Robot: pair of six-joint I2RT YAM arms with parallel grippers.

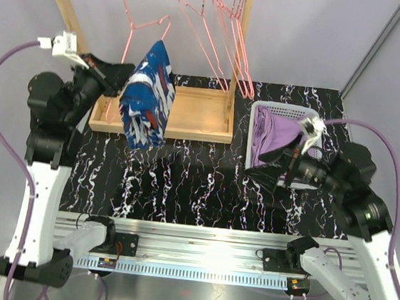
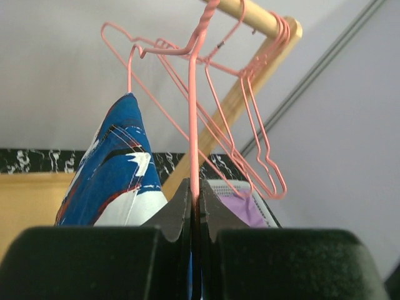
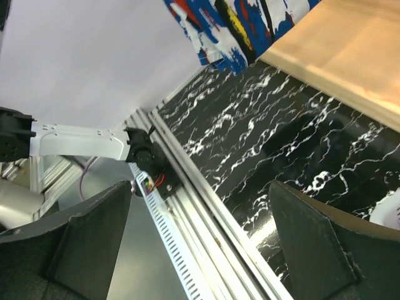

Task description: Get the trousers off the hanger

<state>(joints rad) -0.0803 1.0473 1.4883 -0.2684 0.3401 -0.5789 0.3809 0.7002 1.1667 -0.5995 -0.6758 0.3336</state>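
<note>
The left gripper [image 2: 195, 187] is clamped on the hanger [image 2: 194, 125] wire, with the blue trousers [image 1: 147, 94] hanging just beside it. The right gripper [image 3: 200, 212] gapes wide and empty near the purple trousers [image 1: 277, 133].

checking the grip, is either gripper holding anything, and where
Left gripper pinches the pink hanger by its wire below the twisted neck; right gripper is empty.

From above and behind we look down on the whole marbled table [image 1: 203, 186], arm bases [image 1: 122, 244] along the bottom edge. Our left wrist view sits close behind its own fingers [image 2: 172, 215], facing up at the pink hanger [image 2: 194, 125]. Our right wrist view looks slantwise across the table. All three views share the blue patterned trousers [image 1: 146, 101]
</note>
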